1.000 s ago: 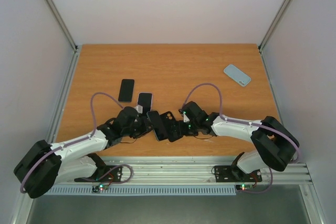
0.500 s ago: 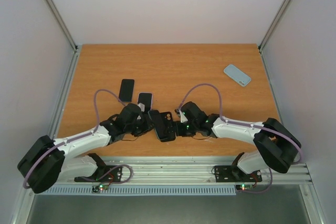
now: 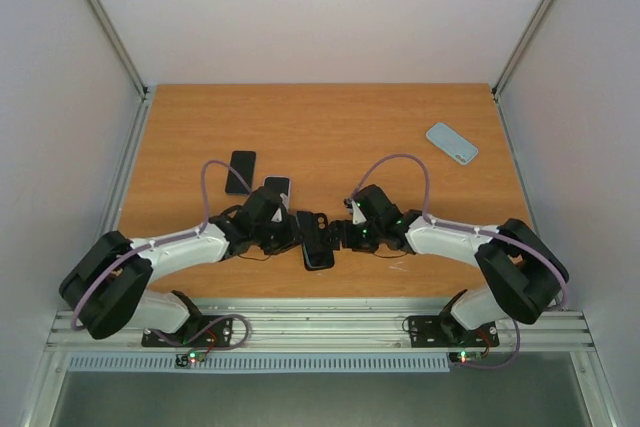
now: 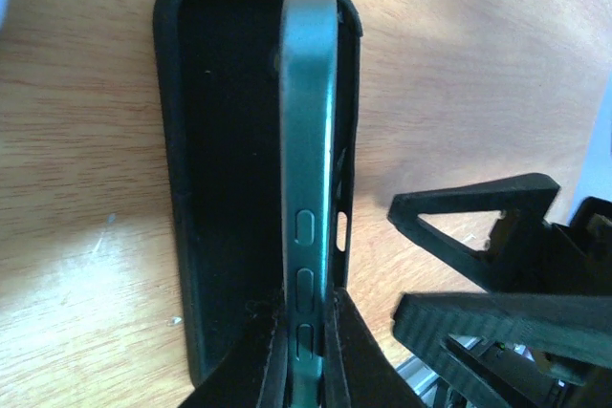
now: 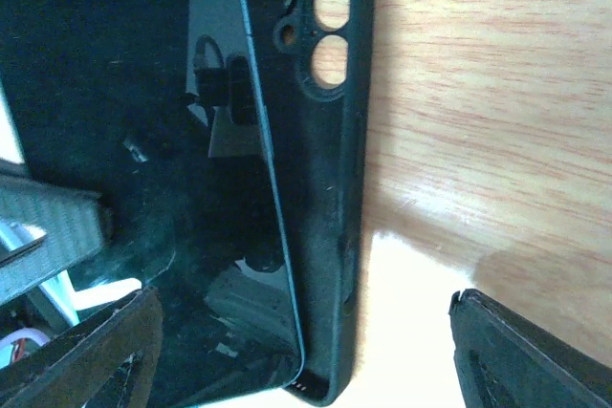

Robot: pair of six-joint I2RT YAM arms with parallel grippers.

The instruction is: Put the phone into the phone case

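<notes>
phone | tilted on edge in case | case on table

No lettering, brand mark, number or sign is legible in any view: not on the phone, the phone case or the table.
</notes>
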